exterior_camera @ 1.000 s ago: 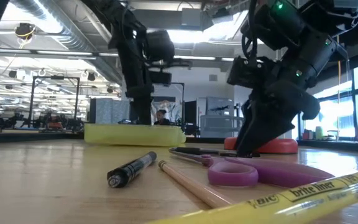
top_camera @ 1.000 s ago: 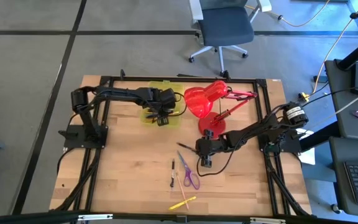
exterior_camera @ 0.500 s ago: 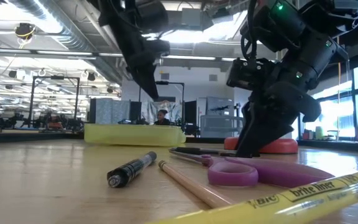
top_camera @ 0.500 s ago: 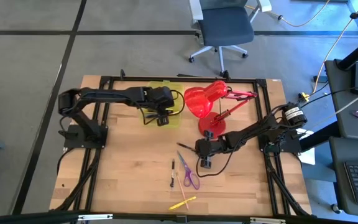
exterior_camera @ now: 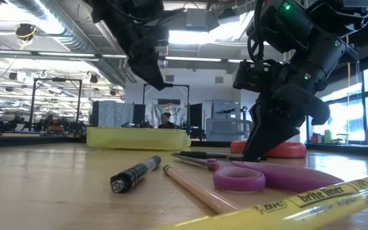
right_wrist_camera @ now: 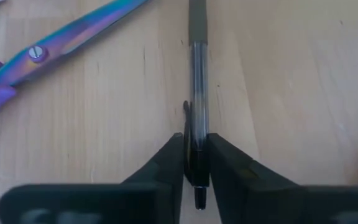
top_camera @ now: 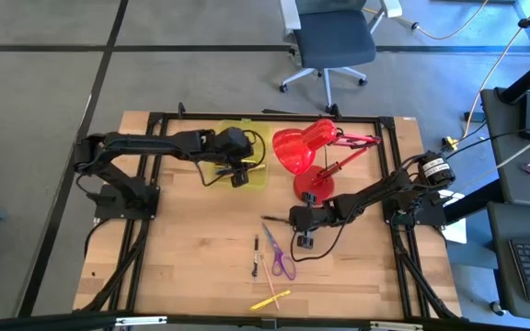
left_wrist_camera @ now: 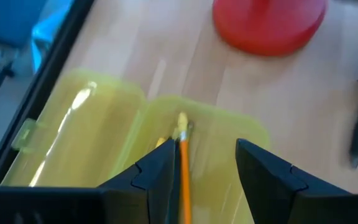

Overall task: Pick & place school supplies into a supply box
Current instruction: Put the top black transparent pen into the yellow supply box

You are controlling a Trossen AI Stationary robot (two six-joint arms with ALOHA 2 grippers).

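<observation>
The job is partly done, I think. An orange pencil (left_wrist_camera: 183, 168) is lying inside the supply box (top_camera: 258, 175), a see-through yellow-green plastic box with its lid (left_wrist_camera: 73, 134) lying open flat at the far side of the wooden table (top_camera: 191, 248). The left gripper (top_camera: 239, 176) is hanging over the box with its fingers (left_wrist_camera: 157, 171) spread apart and holding nothing. The right gripper (top_camera: 305, 241) is reaching down to the middle of the table, and its fingers (right_wrist_camera: 173, 158) are squeezing tight on a thin clear pen (right_wrist_camera: 197, 155) with a dark cap, lying flat on the wood. More things are waiting on the table: the scissors (top_camera: 279, 253) with purple plastic handles and shiny rainbow blades, a short black marker (exterior_camera: 135, 174), a long tan pencil (exterior_camera: 193, 188), and a yellow highlighter (top_camera: 271, 300) near the front edge. The red lamp (top_camera: 306, 156), round and smooth, is standing beside the box.
</observation>
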